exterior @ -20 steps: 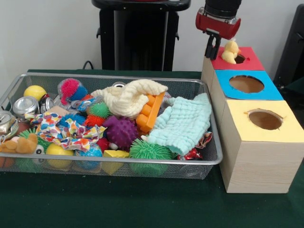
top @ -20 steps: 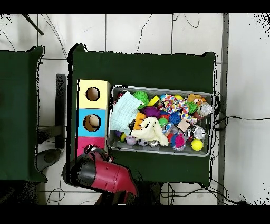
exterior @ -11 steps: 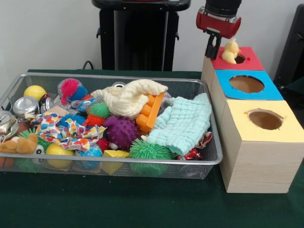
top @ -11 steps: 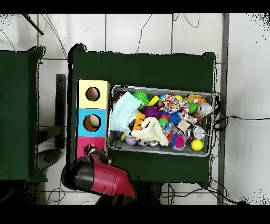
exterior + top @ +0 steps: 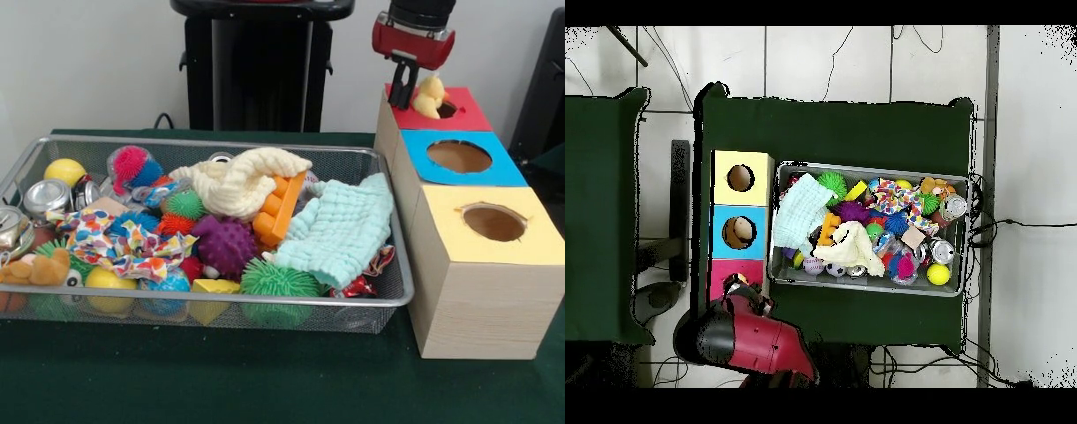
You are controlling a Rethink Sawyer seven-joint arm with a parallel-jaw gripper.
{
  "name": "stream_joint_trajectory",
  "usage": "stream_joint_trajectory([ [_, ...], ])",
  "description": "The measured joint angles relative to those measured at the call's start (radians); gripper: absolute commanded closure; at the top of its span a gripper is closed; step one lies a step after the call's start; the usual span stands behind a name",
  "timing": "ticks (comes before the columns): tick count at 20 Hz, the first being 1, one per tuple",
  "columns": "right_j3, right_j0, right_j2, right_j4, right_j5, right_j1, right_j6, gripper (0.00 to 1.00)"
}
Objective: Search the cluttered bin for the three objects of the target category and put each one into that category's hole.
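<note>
On the green counter [image 5: 265,380] a wire bin [image 5: 203,305] holds jumbled toys, cans and cloths. Right of it stand three boxes in a row: yellow [image 5: 485,265], blue [image 5: 459,159], red [image 5: 450,110]. A yellow plush [image 5: 430,95] sits at the red box's hole, just beside the raised pincer [image 5: 402,93]; whether it is clenched, I cannot tell.

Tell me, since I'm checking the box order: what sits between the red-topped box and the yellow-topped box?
The blue-topped box stands between the red-topped box and the yellow-topped box; both views show it.
</note>
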Motion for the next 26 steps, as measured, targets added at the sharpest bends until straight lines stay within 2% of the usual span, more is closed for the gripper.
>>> stream_joint_trajectory([
  [18,0.001,0.025,0.004,0.0,0.001,0.0,0.0,1.0],
  [26,-0.009,0.01,0.005,-0.009,0.013,0.0,0.0,1.0],
])
